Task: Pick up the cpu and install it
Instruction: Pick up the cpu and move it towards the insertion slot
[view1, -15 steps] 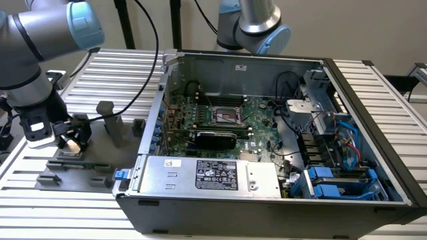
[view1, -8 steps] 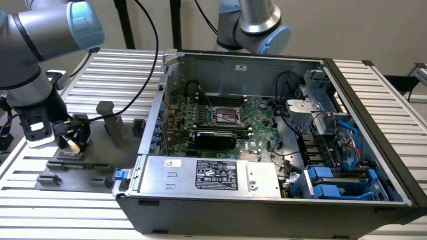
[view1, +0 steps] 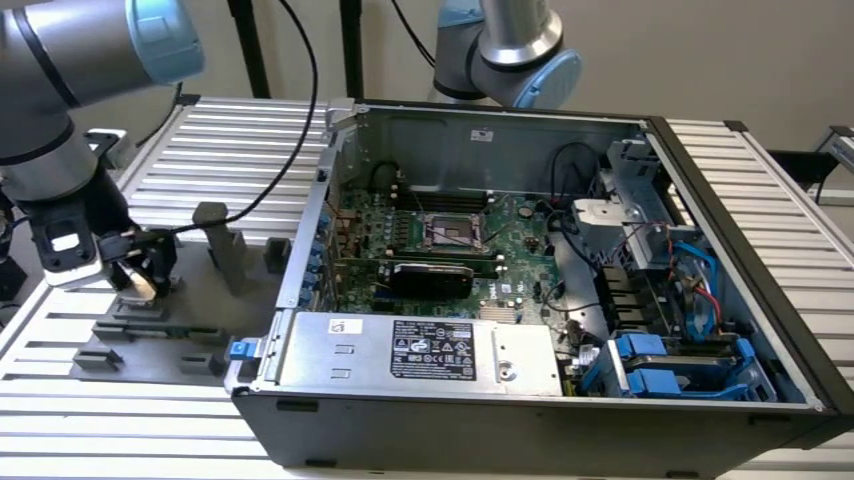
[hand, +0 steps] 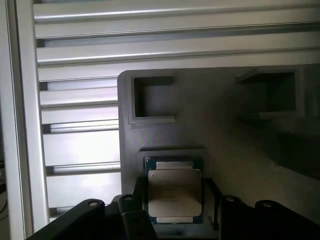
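My claw is down low on the grey fixture, at the exterior view's left. The cpu lies flat in its recess, right between my claw's two sides. Whether I'm gripping it, I cannot tell. The slatted counter carries the fixture, and the open computer case is off to the right.

Plain beige wall behind a ribbed aluminium table
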